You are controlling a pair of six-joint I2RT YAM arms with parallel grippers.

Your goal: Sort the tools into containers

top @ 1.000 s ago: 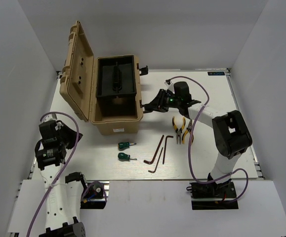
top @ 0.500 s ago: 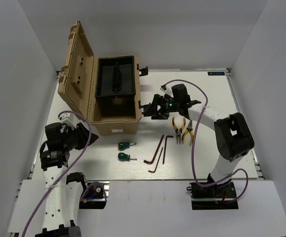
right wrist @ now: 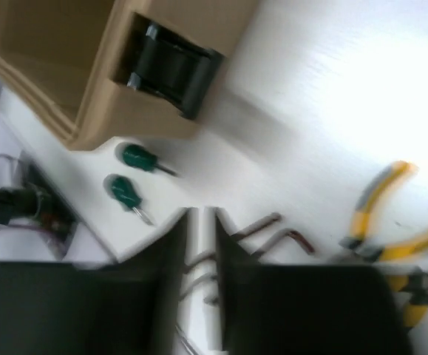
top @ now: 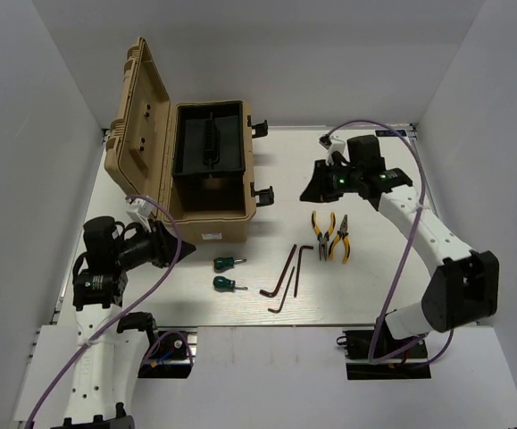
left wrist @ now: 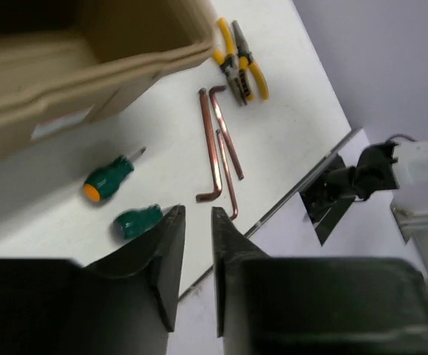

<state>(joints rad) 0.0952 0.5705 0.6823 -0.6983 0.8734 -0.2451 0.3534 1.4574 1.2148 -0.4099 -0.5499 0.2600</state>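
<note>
Your tools are all out on the bench [top: 392, 268], none of them in a container. The two green-handled screwdrivers [top: 228, 264] lie one behind the other just in front of the tan toolbox [top: 209, 223], tips pointing right. The three hex keys [top: 285, 277] are bunched to their right, and the two yellow-handled pliers [top: 321, 229] sit side by side further right again.

The toolbox stands at the left rear with its lid [top: 142, 125] thrown open and a black tray [top: 210, 147] inside.

Your left end effector [top: 178, 252] is near the toolbox's front left corner, pointing toward the screwdrivers. Its fingers [left wrist: 171, 244] stand a narrow gap apart — nothing between them. Your right end effector [top: 310, 192] hangs right of the toolbox, behind the pliers, and it too is slightly parted and empty.
</note>
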